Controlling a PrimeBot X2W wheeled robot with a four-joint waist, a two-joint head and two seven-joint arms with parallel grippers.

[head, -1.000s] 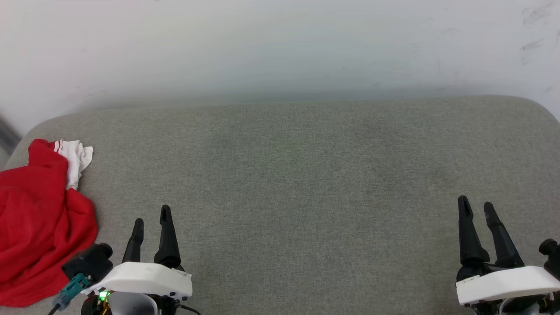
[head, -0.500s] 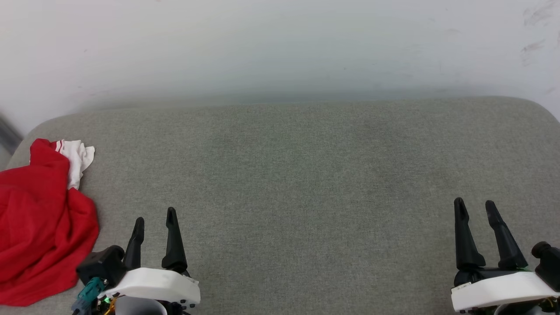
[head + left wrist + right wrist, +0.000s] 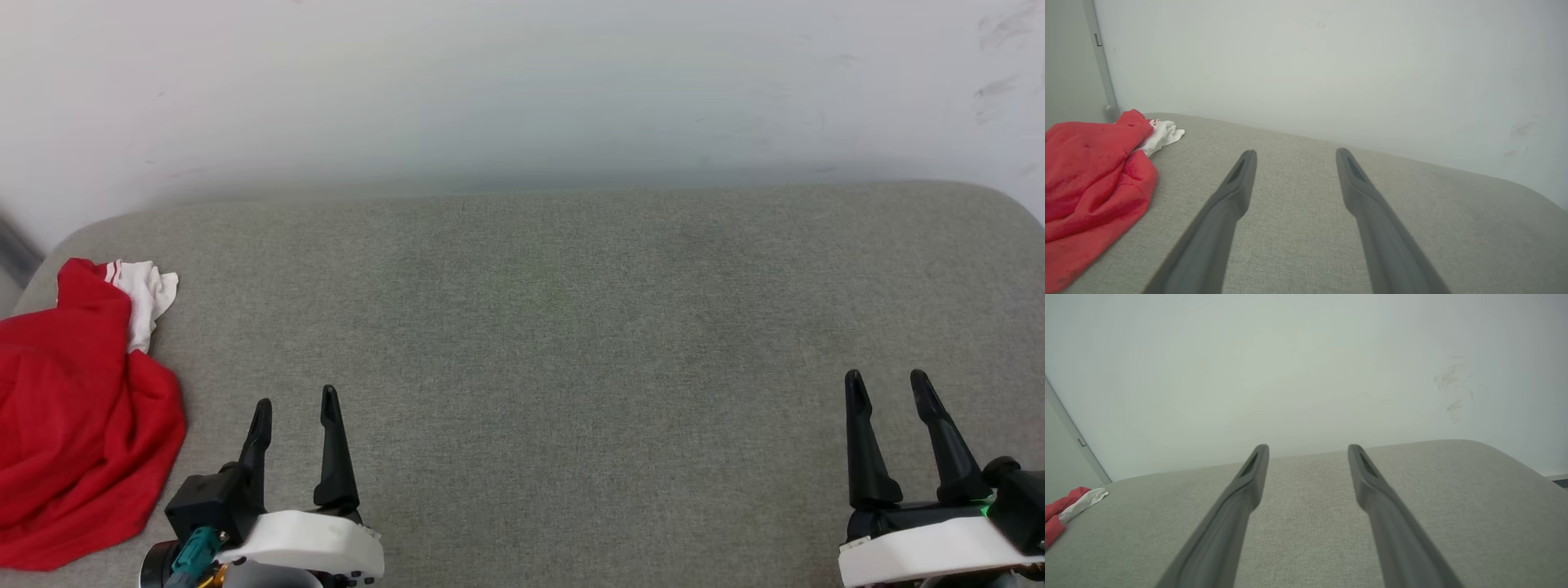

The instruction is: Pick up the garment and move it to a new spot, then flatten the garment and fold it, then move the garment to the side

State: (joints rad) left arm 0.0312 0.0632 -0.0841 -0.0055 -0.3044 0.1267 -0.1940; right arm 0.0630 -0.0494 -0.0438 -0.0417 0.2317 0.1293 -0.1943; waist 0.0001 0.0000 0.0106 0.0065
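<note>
The garment [image 3: 69, 408] lies crumpled at the far left edge of the grey cushion, plain red with a white sleeve poking out at its top. In the left wrist view the garment [image 3: 1090, 179] fills the left side, and the right wrist view catches a corner of the garment [image 3: 1065, 508]. My left gripper [image 3: 295, 402] [image 3: 1293, 153] is open at the lower left, a short way right of the cloth and apart from it. Far across the cushion, my right gripper [image 3: 887, 377] [image 3: 1308, 448] is open at the lower right, holding nothing.
The grey fabric cushion [image 3: 555, 327] spans the whole width, with rounded far corners. A white wall [image 3: 522, 90] rises right behind it. A grey vertical strip [image 3: 1100, 61] runs down the wall at the far left.
Both grippers have turned a little in the head view; the left one also shifted slightly right. The garment has not moved.
</note>
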